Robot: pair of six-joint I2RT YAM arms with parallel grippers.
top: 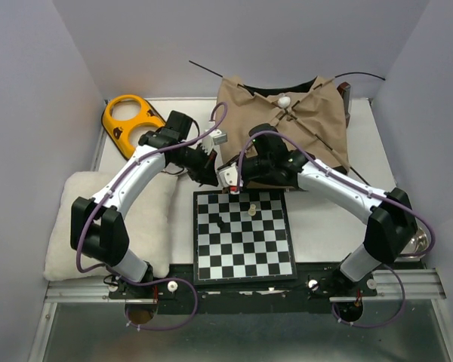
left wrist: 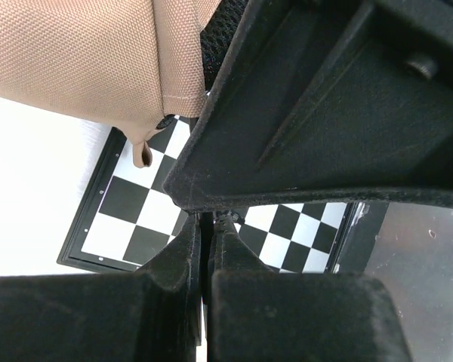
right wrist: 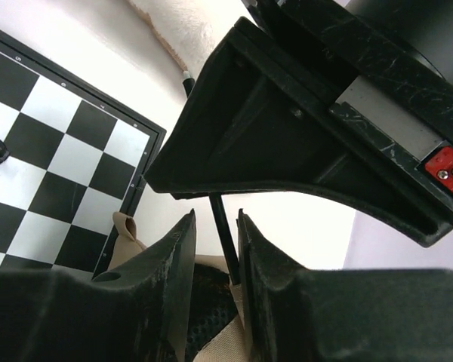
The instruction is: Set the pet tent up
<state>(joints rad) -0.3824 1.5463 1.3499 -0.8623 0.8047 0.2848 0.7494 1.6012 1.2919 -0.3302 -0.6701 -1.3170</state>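
The pet tent lies slumped at the back of the table, tan fabric with a white pom-pom on top and thin black pole ends sticking out. Both grippers meet at its front left corner, above the chessboard's far edge. My left gripper is shut, apparently on the end of a thin black pole. In the right wrist view that pole comes out of the tan sleeve and passes between the fingers of my right gripper, which stand slightly apart around it with a gap on one side.
A chessboard with two small pieces lies just in front of the tent. A fluffy white cushion covers the left side. An orange two-hole object sits back left, and a metal bowl sits by the right arm.
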